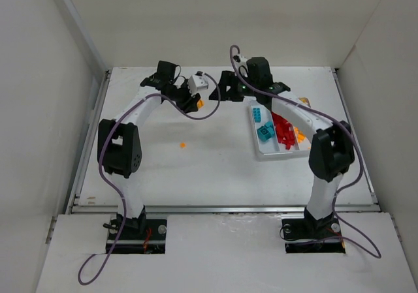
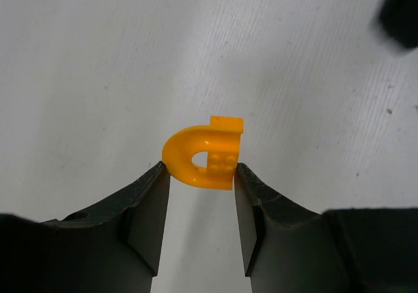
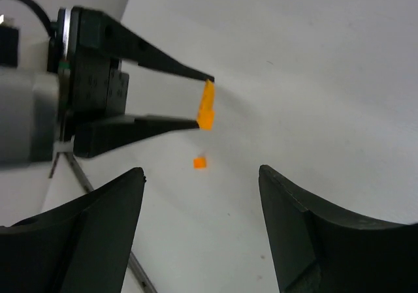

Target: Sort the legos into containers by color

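— What do we have, starting with the biggest thing?
— We see the white table (image 1: 196, 175), and on its right side the tray (image 1: 266, 153), just beside the right arm (image 1: 330, 153). Of its three compartments, the one nearest the table's middle holds teal bricks (image 1: 264, 131), the centre one red bricks (image 1: 282, 128), and the outer one orange bricks (image 1: 299, 135).
— And the claws?
— Both are at the far middle of the table, tips facing each other but apart. The left gripper (image 2: 200, 170) is clamped on an orange arch piece (image 2: 177, 154). We see one finger against the arch's curved back and the other against its flat end. The right gripper (image 3: 201, 170) stands wide, with nothing between its fingers.
— Where is the arch relative to that right claw?
— Just ahead of it, in line with the gap, not touching.
— Anything smaller?
— One tiny orange piece (image 3: 200, 163) lies loose on the table, nearer the arm bases than both claws and well apart from the tray
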`<state>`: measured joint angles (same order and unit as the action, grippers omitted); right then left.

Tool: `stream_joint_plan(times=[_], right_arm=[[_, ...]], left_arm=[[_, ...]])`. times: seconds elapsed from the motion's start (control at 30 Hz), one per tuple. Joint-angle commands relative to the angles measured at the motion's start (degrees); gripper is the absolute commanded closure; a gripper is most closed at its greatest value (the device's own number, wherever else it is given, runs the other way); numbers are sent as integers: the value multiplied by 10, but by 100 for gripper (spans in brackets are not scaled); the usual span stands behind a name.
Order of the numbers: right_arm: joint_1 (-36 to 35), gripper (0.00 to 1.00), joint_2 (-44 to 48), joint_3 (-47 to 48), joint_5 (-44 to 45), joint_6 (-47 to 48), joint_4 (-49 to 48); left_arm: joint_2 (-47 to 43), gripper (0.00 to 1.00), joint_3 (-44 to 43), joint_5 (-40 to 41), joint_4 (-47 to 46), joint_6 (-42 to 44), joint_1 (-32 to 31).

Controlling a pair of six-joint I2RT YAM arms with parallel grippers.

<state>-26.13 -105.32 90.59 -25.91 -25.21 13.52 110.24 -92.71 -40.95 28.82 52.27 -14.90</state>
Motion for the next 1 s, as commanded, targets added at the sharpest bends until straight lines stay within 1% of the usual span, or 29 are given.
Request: stream_joint_plan(times=[0.0, 0.1, 0.13, 0.27, 0.4, 0.43, 0.47, 0.57, 0.7, 0.8, 0.97], right_arm=[[5, 25, -50, 80, -101, -65, -48], [-6, 26, -72, 101, -114, -70, -48], [-6, 28, -72, 101, -114, -76, -48], [-11, 30, -83, 94, -121, -76, -48], [-11, 36, -95, 94, -121, -81, -48], [-11, 36, -100, 100, -121, -81, -48], [-11, 41, -106, 100, -121, -81, -48], [-16, 46, -120, 111, -110, -81, -48], [-16, 47, -140, 124, -110, -87, -48], [-16, 50, -146, 135, -110, -87, -48], [-16, 52, -159, 150, -90, -87, -48]], left_arm=[[-40, 100, -21, -19, -32, -120, -14], [-45, 100, -27, -13, -46, -132, -20], [-45, 100, -27, -13, -46, -146, -20], [-45, 100, -27, -13, -57, -157, -20], [-45, 100, -32, -19, -57, -157, -25], [-45, 100, -32, -19, -57, -157, -25], [-45, 100, -32, -24, -57, -157, -25], [-45, 100, -32, -24, -57, -157, -25], [-45, 100, -32, -24, -52, -157, -25], [-45, 100, -32, -24, -47, -157, -30], [-45, 100, -37, -29, -35, -151, -30]])
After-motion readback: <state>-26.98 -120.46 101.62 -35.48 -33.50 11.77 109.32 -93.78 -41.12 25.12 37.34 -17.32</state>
